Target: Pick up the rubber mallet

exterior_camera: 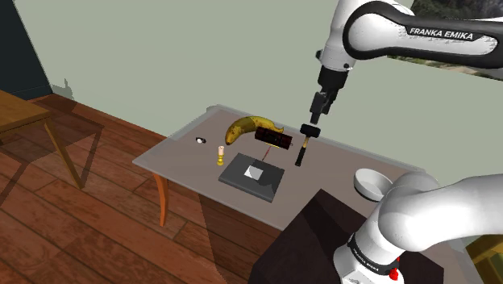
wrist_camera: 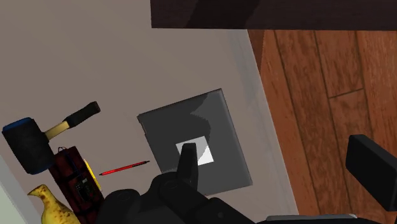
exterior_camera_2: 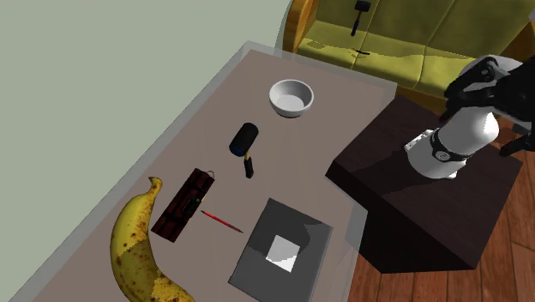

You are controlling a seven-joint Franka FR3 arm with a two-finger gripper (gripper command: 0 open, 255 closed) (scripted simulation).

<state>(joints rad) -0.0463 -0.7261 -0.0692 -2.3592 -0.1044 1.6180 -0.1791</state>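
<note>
Step in hand: approach; nothing grasped. Along the table point(exterior_camera: 185, 149) in the shoulder view: banana point(exterior_camera: 250, 125), dark red block point(exterior_camera: 274, 139), rubber mallet point(exterior_camera: 303, 144) lying flat, white bowl point(exterior_camera: 371, 184). My claw point(exterior_camera: 316, 109) hangs to one side of the mallet's head, fingers point(wrist_camera: 188, 159) spread wide and empty. Next move, in my judgement: centre over the handle and descend. In the wrist view the mallet lies outside my fingers' gap; the banana is cut off.

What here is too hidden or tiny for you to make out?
Banana: second exterior view, its lower end cut off by the bottom edge.
Small dark thing on the table: shoulder view, too small to name.
Dark red flat thing: wrist view, one end behind the tool.
</note>
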